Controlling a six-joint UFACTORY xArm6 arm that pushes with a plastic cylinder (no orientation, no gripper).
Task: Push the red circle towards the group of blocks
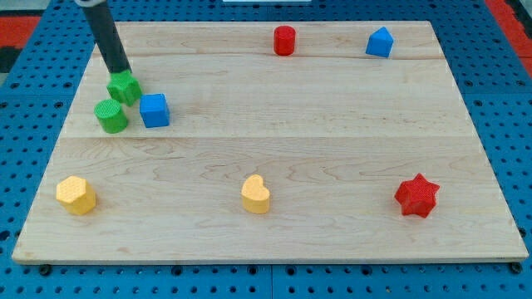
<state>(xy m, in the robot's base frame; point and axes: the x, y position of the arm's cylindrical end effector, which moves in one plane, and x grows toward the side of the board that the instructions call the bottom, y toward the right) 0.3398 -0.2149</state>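
The red circle (284, 40) stands near the view's top edge of the wooden board, right of centre. A group of three blocks sits at the view's left: a green star-like block (125, 87), a green circle (110, 116) and a blue cube (154, 110). My tip (121, 74) rests at the top edge of the green star-like block, touching or nearly touching it. The tip is far to the left of the red circle.
A blue block (380, 42) sits at the view's top right. A yellow hexagon (76, 195), a yellow heart (256, 194) and a red star (416, 196) lie along the view's bottom. The board (274, 241) rests on a blue pegboard table.
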